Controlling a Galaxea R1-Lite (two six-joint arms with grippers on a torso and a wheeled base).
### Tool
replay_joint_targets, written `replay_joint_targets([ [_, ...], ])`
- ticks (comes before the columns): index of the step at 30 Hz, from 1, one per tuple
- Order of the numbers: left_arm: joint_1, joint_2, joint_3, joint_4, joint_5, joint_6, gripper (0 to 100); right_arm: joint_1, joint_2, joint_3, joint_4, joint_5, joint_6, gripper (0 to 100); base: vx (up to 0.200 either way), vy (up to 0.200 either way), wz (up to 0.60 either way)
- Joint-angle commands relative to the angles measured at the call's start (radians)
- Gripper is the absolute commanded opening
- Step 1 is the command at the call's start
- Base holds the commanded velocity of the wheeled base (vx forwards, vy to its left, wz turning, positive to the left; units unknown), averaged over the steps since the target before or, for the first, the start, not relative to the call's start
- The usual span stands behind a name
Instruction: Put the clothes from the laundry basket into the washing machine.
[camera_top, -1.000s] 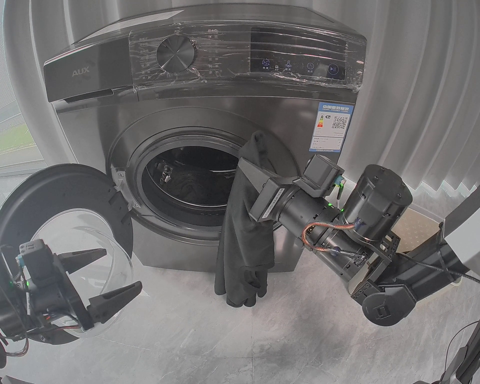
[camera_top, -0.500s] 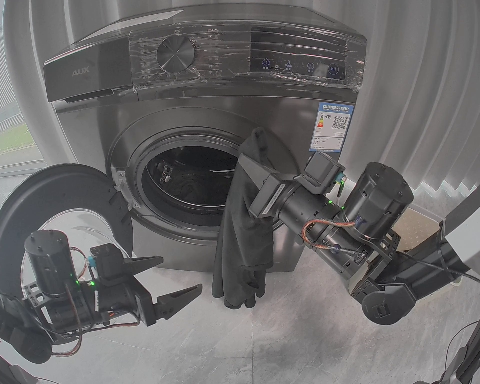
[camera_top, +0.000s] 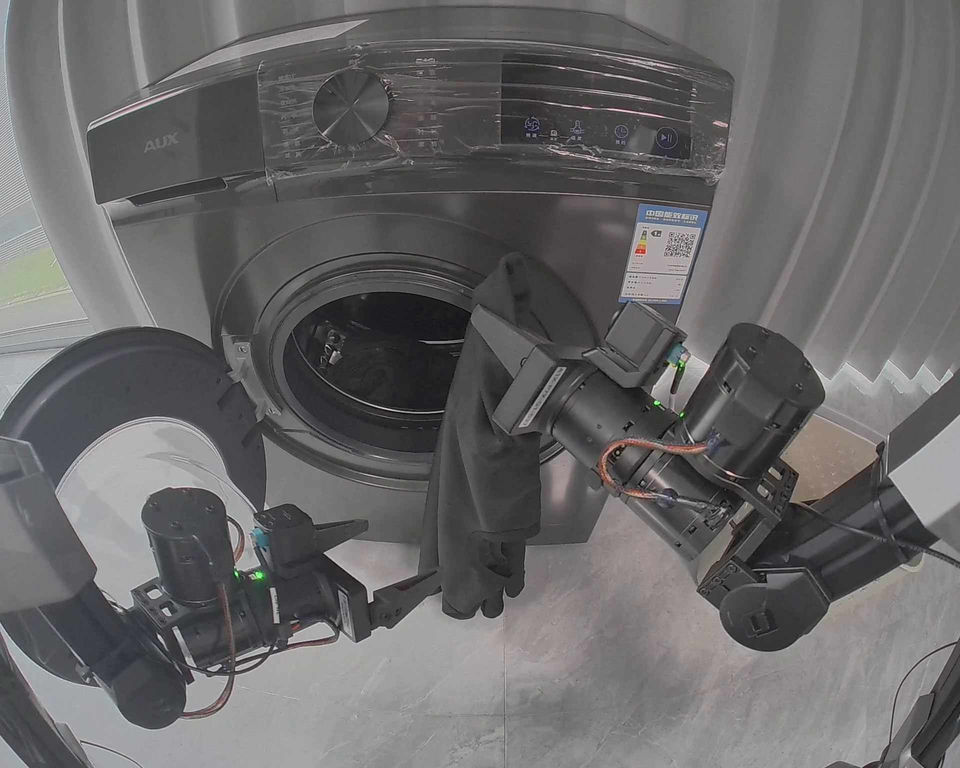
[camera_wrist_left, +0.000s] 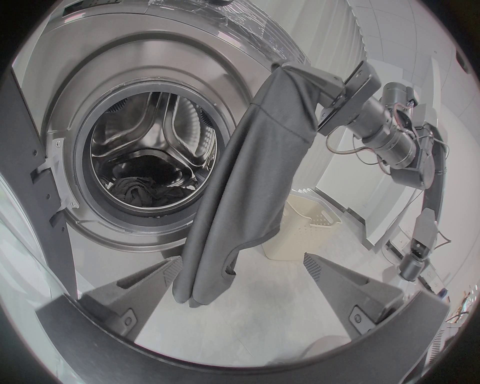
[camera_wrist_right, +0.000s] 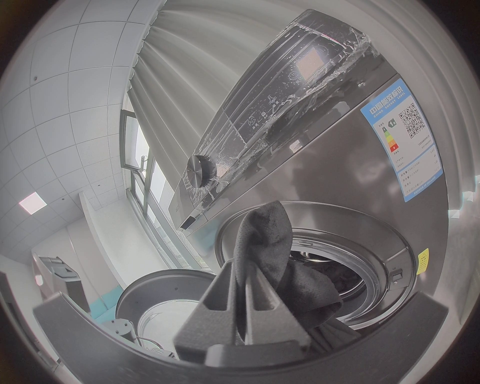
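Right gripper (camera_wrist_right: 245, 280) clamped on limp, matte dark garment (camera_top: 480, 470) hanging in long folds before ribbed steel drum (camera_wrist_left: 165, 120). Left gripper (camera_top: 400, 552), jaws spread, beside hem; contact unclear.

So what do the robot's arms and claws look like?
The left arm and right arm are dark grey tubes with fat round joints, tiny green lights and a coppery cable at the wrist. The left gripper and right gripper have black wedge-shaped fingers.

Laundry corner, indoor room: front-load washing machine (camera_top: 400, 250), marble-look tile floor (camera_top: 560, 680), pleated curtain (camera_top: 850, 180), window (camera_wrist_right: 142, 155).
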Motion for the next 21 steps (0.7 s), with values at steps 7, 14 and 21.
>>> replay_joint_targets([
  [7,-0.018,0.279,-0.035,-0.187,0.038,-0.005,100,0.005,0.012,-0.011,-0.003,-0.001,0.000,0,0.000,0.000,0.00],
  [14,-0.018,0.332,-0.153,-0.186,0.041,-0.008,100,0.006,0.012,-0.011,-0.004,-0.001,0.002,0,0.000,0.000,0.00],
  [21,-0.015,0.402,-0.214,-0.177,0.055,-0.017,100,0.014,0.012,-0.011,-0.011,-0.001,0.004,0,0.000,0.000,0.00],
])
